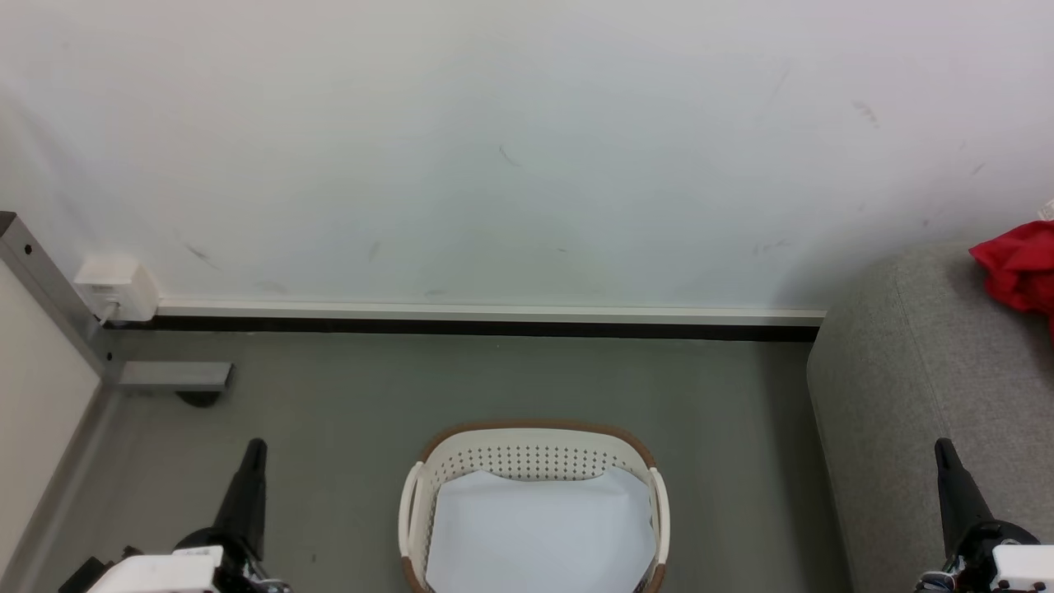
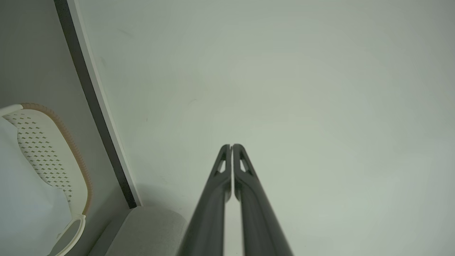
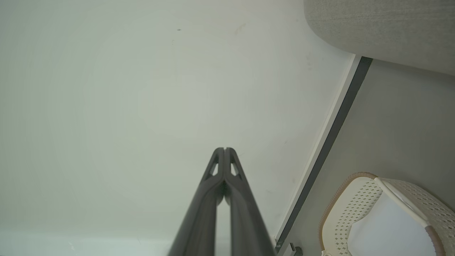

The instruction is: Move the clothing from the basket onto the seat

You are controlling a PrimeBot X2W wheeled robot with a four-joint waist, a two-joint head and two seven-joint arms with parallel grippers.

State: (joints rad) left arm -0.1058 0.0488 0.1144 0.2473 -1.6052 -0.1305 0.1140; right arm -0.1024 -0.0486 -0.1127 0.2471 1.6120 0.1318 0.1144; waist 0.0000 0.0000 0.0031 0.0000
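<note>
- The left gripper (image 2: 231, 146) has its two dark fingers pressed together with nothing between them, and it points at the pale wall (image 2: 284, 89).
- The right gripper (image 3: 224, 149) is likewise closed and empty, aimed at the same wall.
- Between them on the grey floor (image 1: 329, 412) stands the basket (image 1: 535, 430), with a flat white sheet (image 1: 539, 527) inside.
- The clothing (image 1: 1021, 263), bright red, lies on the seat (image 1: 906, 395) at the right, well apart from the basket.

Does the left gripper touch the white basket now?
Apart. In the head view, a strip of grey floor lies between the left gripper and the basket, so there is a plain gap.
</note>
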